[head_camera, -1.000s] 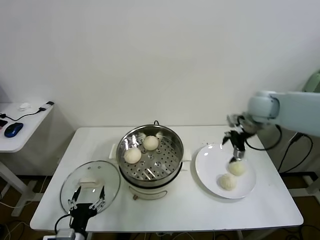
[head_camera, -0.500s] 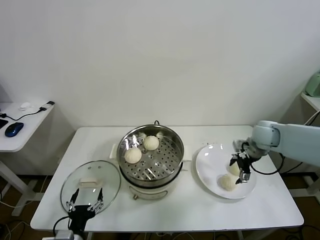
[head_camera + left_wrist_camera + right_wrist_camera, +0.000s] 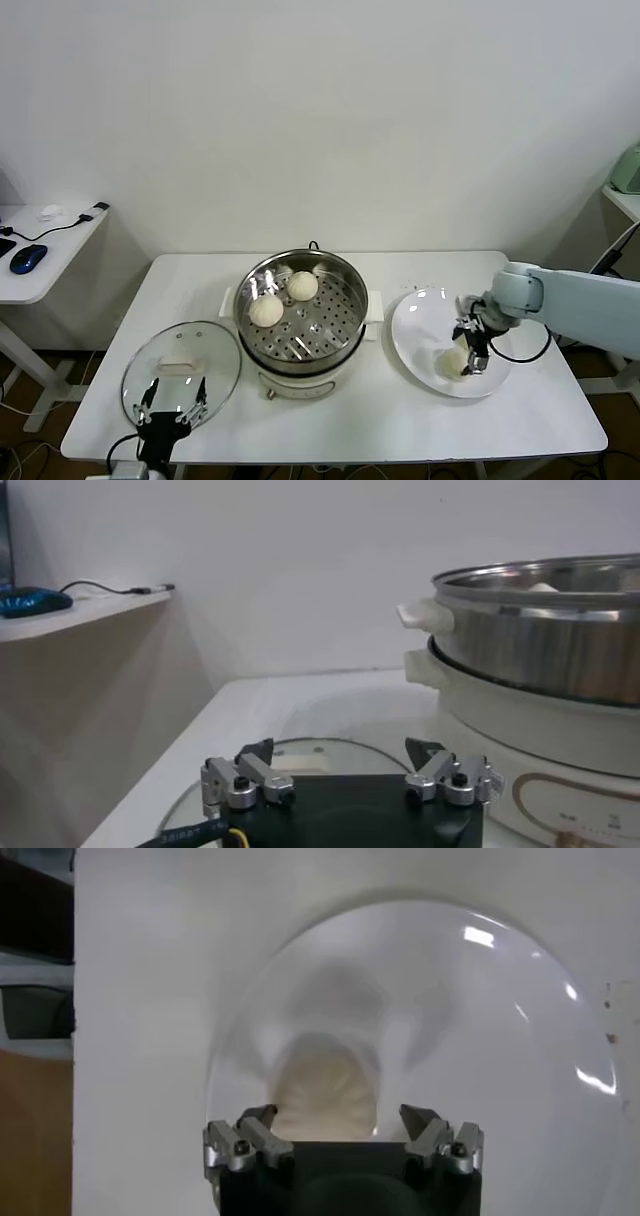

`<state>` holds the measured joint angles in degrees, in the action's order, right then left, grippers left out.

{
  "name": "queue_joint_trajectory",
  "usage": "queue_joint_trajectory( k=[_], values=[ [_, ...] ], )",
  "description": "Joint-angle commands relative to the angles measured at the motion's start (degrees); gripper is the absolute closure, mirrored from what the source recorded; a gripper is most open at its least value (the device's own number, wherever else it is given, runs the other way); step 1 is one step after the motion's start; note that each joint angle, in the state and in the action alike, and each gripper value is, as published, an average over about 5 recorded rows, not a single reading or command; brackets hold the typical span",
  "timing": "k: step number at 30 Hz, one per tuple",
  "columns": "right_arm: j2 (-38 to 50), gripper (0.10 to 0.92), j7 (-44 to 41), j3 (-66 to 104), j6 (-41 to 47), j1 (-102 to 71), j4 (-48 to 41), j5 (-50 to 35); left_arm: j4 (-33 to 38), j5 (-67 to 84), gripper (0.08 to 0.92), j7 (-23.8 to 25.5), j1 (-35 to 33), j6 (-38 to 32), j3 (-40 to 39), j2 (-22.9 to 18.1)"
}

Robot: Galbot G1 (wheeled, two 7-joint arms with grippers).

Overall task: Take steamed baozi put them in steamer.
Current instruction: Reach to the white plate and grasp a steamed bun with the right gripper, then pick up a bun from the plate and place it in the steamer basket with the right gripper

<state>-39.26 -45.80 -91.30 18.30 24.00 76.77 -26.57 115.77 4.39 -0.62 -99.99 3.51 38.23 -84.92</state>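
Note:
Two cream-white baozi (image 3: 265, 311) (image 3: 302, 286) lie on the perforated tray of the shiny steel steamer (image 3: 335, 335) at the table's middle. On the white plate (image 3: 415, 325) to its right, my right gripper (image 3: 468, 358) is down low and open over a baozi (image 3: 449, 366). In the right wrist view that baozi (image 3: 322, 1093) sits between the spread fingers of the gripper (image 3: 338, 1116), untouched, on the plate (image 3: 480, 1048). My left gripper (image 3: 172, 405) waits open at the front left over the glass lid (image 3: 180, 362); its wrist view shows its open gripper (image 3: 342, 755) and the steamer (image 3: 540, 650).
The white table (image 3: 330, 425) ends close in front of the lid and the plate. A lower side table at the far left carries a blue mouse (image 3: 27, 258) and a cable. The steamer's cream base has side handles (image 3: 425, 615).
My right gripper has come down from above the plate's far side to sit low around a baozi on the plate, still open. The left arm has not moved.

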Motion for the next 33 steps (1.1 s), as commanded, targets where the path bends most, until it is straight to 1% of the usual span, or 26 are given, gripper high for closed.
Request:
queue_joint_trajectory(
  k=[1,8,16,20,25,29,33],
  values=[
    [-0.5,0.203,0.4,3.1,0.5,-3.7,-1.3,1.0,0.0,0.0,0.177,0.0,0.1,0.0,0.0,-0.1],
    [-0.4,0.216,-0.4,1.8,0.6,-2.8,-0.9,1.2,0.0,0.1,0.177,-0.1,-0.1,-0.1,0.1,0.0],
    [-0.6,0.31,-1.3,0.8,0.6,-1.4,-0.8,2.1,0.0,0.0,0.177,-0.1,-0.2,-0.1,-0.1,-0.1],
    [-0.7,0.335,-2.7,0.0,-0.1,1.6,-0.4,2.4,0.1,0.0,0.177,-0.1,-0.2,-0.1,-0.2,-0.1],
    [-3.6,0.338,-7.3,-6.6,-3.9,14.7,-0.2,0.3,0.2,0.0,0.177,-0.1,-0.2,0.0,-0.1,0.0],
    [-9.2,0.338,-12.9,-12.0,-8.8,27.7,-0.4,-4.5,0.3,0.0,0.177,-0.1,0.1,0.2,-0.1,0.1],
    [-15.4,0.338,-16.6,-10.7,-13.3,36.6,-0.5,-8.0,0.6,0.0,0.177,0.0,0.2,0.3,-0.1,0.1]
  ],
)
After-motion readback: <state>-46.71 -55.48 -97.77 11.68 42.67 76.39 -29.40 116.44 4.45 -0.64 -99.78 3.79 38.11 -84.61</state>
